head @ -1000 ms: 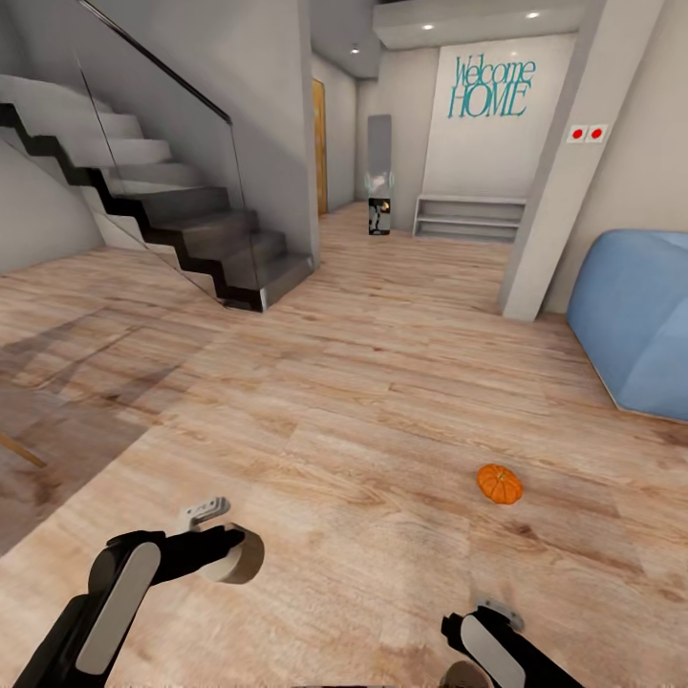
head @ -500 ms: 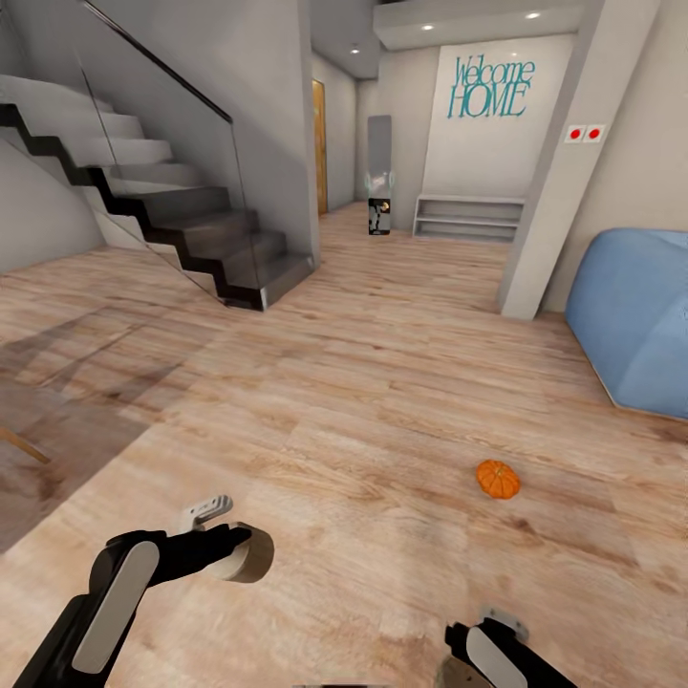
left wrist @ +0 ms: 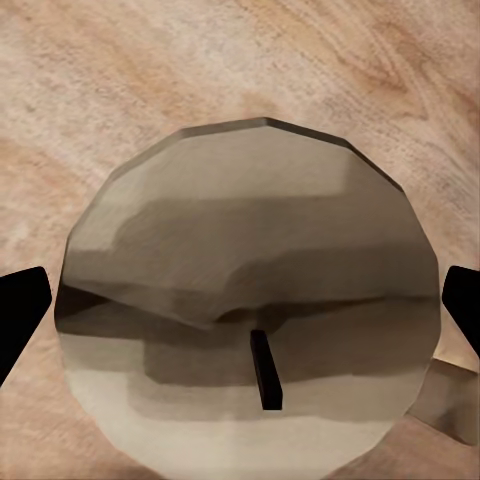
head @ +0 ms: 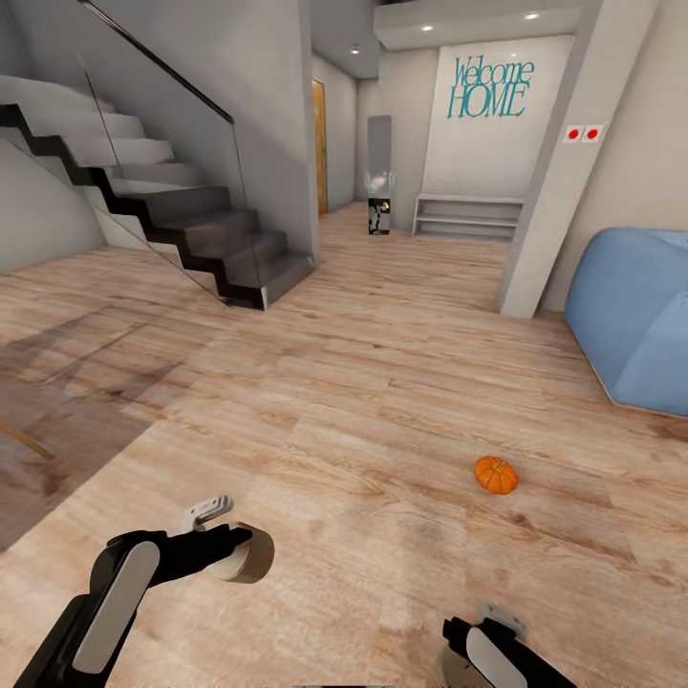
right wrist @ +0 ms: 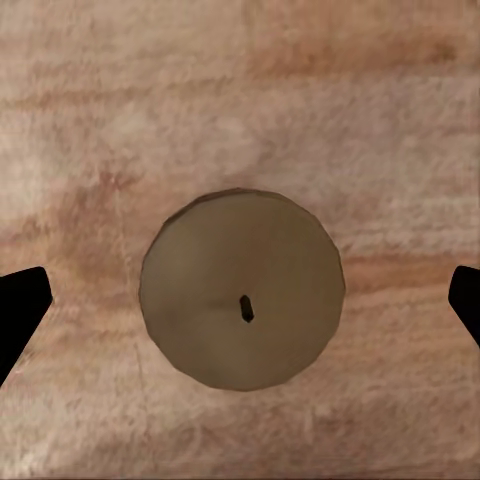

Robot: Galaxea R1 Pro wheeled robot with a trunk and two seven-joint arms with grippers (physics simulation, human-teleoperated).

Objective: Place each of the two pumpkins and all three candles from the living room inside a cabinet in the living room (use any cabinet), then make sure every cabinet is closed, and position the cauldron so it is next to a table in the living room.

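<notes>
Small orange ribbed pumpkin lies on light wood plank floor, near blue beanbag. Left gripper fingers pinch pale stubby round candle. Right gripper fingers spread, second pale candle between them.

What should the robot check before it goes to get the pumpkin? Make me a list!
1. Left fingers gripping a candle: ok.
2. Right fingers gripping the other candle: cannot tell, gaps show on both sides of it.
3. Pumpkin in sight, lying on the floor: ok.
4. Nothing lying between robot and pumpkin: ok.
5. A free hand for the pumpkin: cannot tell.
</notes>
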